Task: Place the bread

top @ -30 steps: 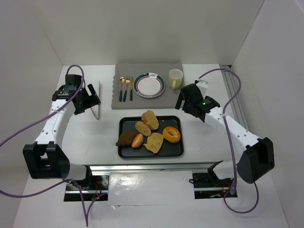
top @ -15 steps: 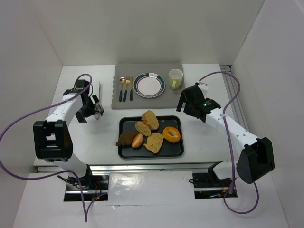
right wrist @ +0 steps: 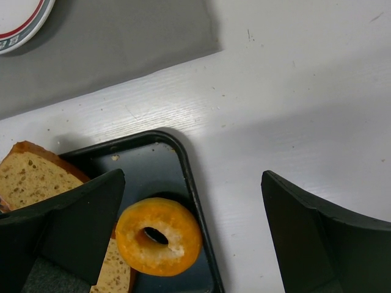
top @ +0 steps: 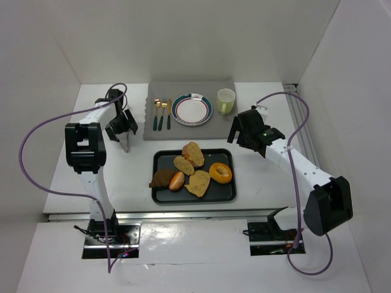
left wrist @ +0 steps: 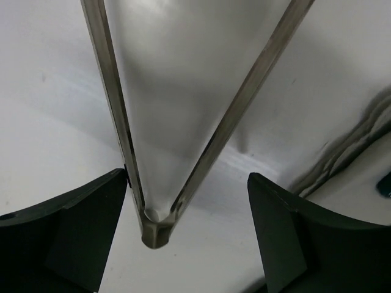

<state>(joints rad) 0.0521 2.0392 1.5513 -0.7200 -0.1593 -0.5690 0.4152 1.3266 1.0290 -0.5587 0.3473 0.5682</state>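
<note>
- Both jaws of my left end effector point(left wrist: 186, 177) stand wide around the tongs point(left wrist: 156, 232) on the bench point(left wrist: 55, 134).
- My right end effector point(right wrist: 192, 174) gapes above the bare table just beyond the tray's back right corner.

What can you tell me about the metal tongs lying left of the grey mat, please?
The tongs look like shiny steel: two thin flat arms joined in a rounded bend and spreading into a V. They lie on the white table, left of the grey mat. The left gripper is open astride the joined end, with a finger on each side.
</note>
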